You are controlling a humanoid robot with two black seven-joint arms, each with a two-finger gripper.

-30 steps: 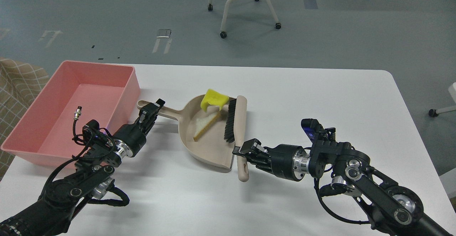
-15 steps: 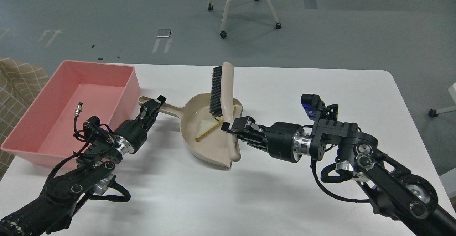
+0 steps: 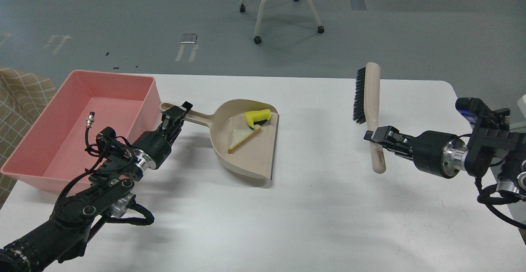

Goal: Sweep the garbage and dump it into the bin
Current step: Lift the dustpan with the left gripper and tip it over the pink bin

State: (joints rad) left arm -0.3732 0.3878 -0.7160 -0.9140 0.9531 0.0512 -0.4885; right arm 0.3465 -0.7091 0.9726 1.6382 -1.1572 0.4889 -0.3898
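Smooth white tabletop (image 3: 312, 206) at centre, with sponge scrap (image 3: 257, 116) and pale slice (image 3: 243, 136) inside beige dustpan (image 3: 246, 157), left fingers (image 3: 176, 116) clamping its handle beside pink bin (image 3: 82, 99), right fingers (image 3: 376, 136) gripping upright brush (image 3: 367, 95).

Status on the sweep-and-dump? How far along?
Sweeping looks done: the sponge piece and the slice both lie in the dustpan. In hand: left gripper grips the dustpan handle; right gripper holds the brush upright, off to the right. Left: dumping into the pink bin, which holds neither scrap.
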